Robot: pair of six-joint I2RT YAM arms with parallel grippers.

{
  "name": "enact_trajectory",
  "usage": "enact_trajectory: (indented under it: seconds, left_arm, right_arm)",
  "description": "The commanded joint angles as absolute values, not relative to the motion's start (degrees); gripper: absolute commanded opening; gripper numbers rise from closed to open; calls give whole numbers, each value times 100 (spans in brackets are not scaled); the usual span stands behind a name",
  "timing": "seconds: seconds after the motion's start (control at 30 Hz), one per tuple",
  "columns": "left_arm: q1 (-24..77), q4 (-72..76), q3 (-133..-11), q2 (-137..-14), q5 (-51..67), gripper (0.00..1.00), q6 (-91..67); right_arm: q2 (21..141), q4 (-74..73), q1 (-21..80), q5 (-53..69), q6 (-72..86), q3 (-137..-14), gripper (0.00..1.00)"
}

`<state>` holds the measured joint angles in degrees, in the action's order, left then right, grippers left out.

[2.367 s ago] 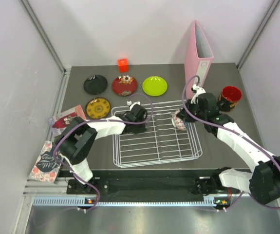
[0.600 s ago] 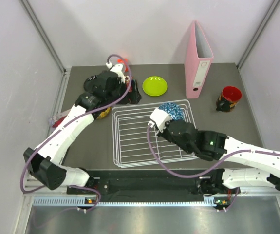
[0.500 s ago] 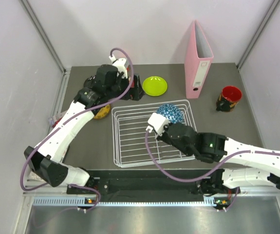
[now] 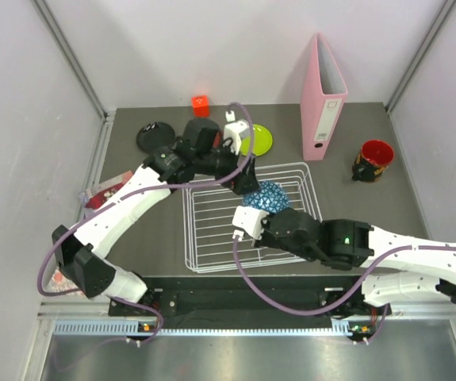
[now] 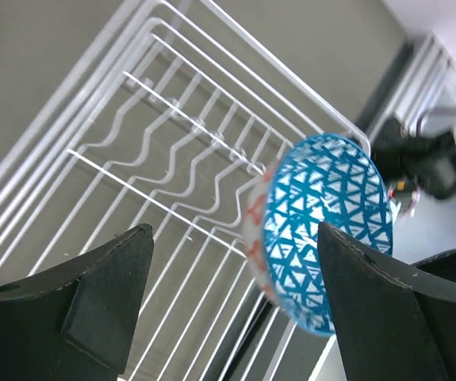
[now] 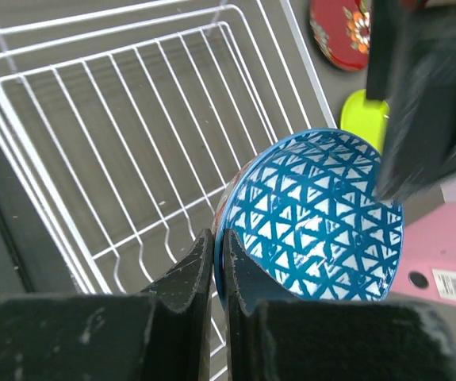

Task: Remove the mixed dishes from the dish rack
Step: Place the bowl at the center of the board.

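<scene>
right gripper (image 6: 218, 242): fingers pinched tight on the rim of the blue-white patterned bowl (image 6: 315, 214), one finger inside the rim and one outside.
bowl: tipped on its side, with its patterned inside facing the right wrist camera; it is held in the air above the dish rack (image 4: 185, 230).
left gripper (image 5: 234, 234): fingers spread wide and gripping nothing, with the bowl just beyond and between the tips.
rack: white wire, centre of the top view, bare of dishes.
lime green plate (image 4: 261, 141): on the table (image 4: 354, 214) just above the rack, partly hidden by the left arm.
dark red plate (image 6: 339, 32): upper right of the right wrist view, beside the green plate.
black plate (image 4: 153, 136): upper left of the table.
red-and-dark cup (image 4: 373, 160): far right, well apart from the rack.
pink binder (image 4: 323, 95): upright, between rack and cup.
orange-red cube (image 4: 201, 105): at the back edge.
</scene>
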<state>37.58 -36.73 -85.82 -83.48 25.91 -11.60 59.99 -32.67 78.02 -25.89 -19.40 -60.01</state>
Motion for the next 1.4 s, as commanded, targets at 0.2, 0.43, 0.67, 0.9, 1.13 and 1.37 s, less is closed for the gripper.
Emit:
enact_trajectory:
  seconds: [0.2, 0.43, 0.67, 0.9, 1.13, 1.37]
  left_arm:
    - [4263, -3832, -8236, -8042, 2558, 82, -554]
    - [4333, -3929, -8104, -8077, 2215, 48, -475]
    - [4438, -4096, -8279, -8297, 2013, 13, -422]
    - [4544, -4061, -8297, -8350, 1925, 0, -431]
    - [4544, -3762, -8253, -8148, 1618, 0, -668]
    - [4413, -3419, -8165, -7998, 1029, 0, -1150]
  right_arm:
    - [6222, -3542, 7919, -1784, -2048, -6961, 0]
    - [6232, -3516, 7928, -1775, -2039, -6917, 0]
    - [6240, -3542, 7945, -1784, -2030, -6908, 0]
    - [6284, -3534, 7998, -2047, -1890, -6847, 0]
    - [6311, -3358, 8007, -2618, -1513, -6847, 77]
    - [5986, -2824, 8007, -3339, -1152, -7066, 100]
